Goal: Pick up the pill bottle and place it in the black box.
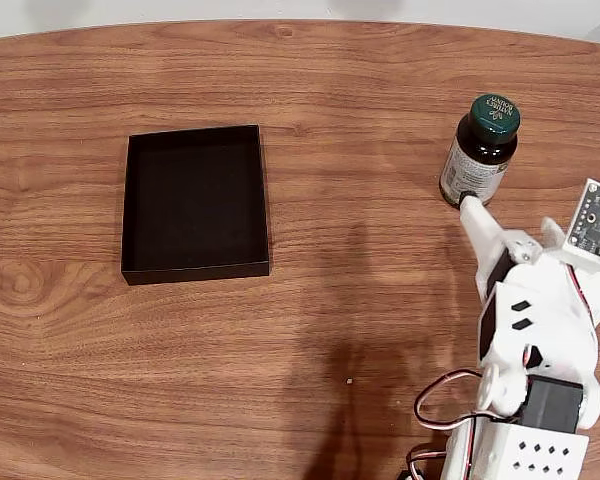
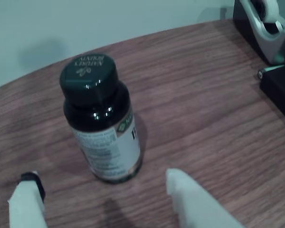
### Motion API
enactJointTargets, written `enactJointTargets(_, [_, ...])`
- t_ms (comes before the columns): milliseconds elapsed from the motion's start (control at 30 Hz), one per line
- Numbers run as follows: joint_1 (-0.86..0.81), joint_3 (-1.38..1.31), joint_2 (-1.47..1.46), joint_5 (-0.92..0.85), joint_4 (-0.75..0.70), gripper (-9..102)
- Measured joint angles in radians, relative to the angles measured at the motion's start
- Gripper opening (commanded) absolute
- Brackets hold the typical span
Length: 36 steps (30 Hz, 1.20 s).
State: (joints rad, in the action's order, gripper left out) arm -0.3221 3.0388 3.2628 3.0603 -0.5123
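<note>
The pill bottle [image 1: 480, 148] stands upright at the right of the wooden table, dark amber with a dark green cap and a pale label. My gripper [image 1: 508, 215] is just below it in the fixed view, open, with one white fingertip almost at the bottle's base. In the wrist view the pill bottle [image 2: 102, 118] stands just ahead of my gripper [image 2: 102, 190], whose two white fingers sit apart on either side of its base without closing on it. The black box [image 1: 195, 265] lies far off at centre-left, with nothing in it.
A dark block with a grey clamp-like part [image 2: 268, 28] sits at the table's far right edge in the wrist view. The white arm body and its cables [image 1: 530, 400] fill the lower right corner of the fixed view. Bare wood table [image 1: 360, 300] lies between bottle and box.
</note>
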Motion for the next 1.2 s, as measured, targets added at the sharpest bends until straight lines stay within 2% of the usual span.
enactJointTargets(300, [0.0,0.005,-0.425,-0.017,0.42,34])
enactJointTargets(667, [0.012,0.005,-0.687,-0.117,0.653,34])
enactJointTargets(800, [0.011,0.005,-0.75,-0.051,0.687,35])
enactJointTargets(1000, [0.009,0.005,-0.859,0.044,0.862,36])
enactJointTargets(1200, [0.011,0.005,-0.948,0.109,0.966,36])
